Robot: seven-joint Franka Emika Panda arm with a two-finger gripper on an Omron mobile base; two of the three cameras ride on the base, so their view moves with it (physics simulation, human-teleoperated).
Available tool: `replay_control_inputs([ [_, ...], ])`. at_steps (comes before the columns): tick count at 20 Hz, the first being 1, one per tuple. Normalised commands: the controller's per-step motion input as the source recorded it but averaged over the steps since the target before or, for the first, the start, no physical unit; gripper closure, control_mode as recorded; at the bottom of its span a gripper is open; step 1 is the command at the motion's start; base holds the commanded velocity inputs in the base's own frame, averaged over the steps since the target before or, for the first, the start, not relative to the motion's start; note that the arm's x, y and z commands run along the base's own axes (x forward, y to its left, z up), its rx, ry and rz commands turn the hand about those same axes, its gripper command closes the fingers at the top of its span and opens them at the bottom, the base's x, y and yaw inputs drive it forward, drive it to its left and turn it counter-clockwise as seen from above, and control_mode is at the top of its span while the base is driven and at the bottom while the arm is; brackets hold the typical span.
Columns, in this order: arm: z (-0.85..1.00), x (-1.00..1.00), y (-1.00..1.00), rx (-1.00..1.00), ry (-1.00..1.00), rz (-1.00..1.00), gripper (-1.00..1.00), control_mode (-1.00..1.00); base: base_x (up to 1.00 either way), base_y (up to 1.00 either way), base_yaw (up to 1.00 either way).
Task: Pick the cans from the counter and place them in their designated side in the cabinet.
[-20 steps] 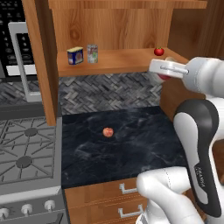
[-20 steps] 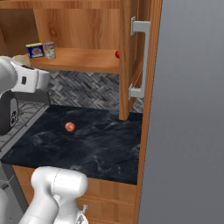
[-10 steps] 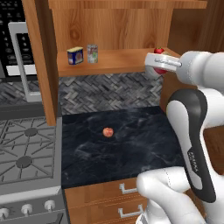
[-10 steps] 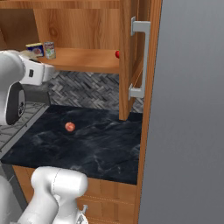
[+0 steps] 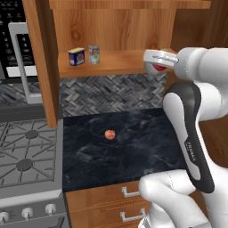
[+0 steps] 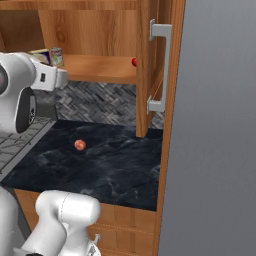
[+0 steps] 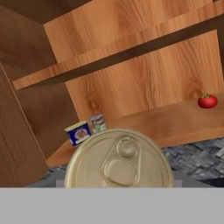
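Note:
My gripper (image 5: 156,62) is shut on a can with a red-and-white label (image 5: 156,67), held level with the front edge of the cabinet shelf (image 5: 120,60) at its right part. In the hand view the can's gold-coloured pull-tab lid (image 7: 119,162) sits large in the foreground and hides the fingertips. The second can (image 5: 94,54), with a multicoloured label, stands upright on the left of the shelf, also seen as a can (image 7: 97,123) in the hand view. The black marbled counter (image 5: 133,147) lies below.
A squat blue-and-yellow tin (image 5: 76,56) stands left of the shelved can. A red tomato (image 7: 207,101) rests at the shelf's right end. A small red-orange fruit (image 5: 109,134) lies mid-counter. The gas stove (image 5: 22,151) is to the left, and the open cabinet door (image 6: 160,65) juts out on the right.
The arm has carried the held can up and leftward toward the shelf front. The things on the shelf and the counter have stayed put.

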Motion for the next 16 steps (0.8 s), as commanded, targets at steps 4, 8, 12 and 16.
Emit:
replay_control_inputs([
  [4, 0.03, 0.23, 0.0, 0.0, 0.0, 0.0, 1.0, -1.0, 0.0, 0.0, 0.0],
  [8, 0.03, 0.2, 0.0, 0.0, 0.0, 0.0, 1.0, -1.0, 0.0, 0.0, 0.0],
  [12, 0.0, 0.17, 0.0, 0.0, 0.0, 0.0, 1.0, -1.0, 0.0, 0.0, 0.0],
  [16, 0.0, 0.18, 0.0, -0.01, 0.0, 0.0, 1.0, -1.0, 0.0, 0.0, 0.0],
])
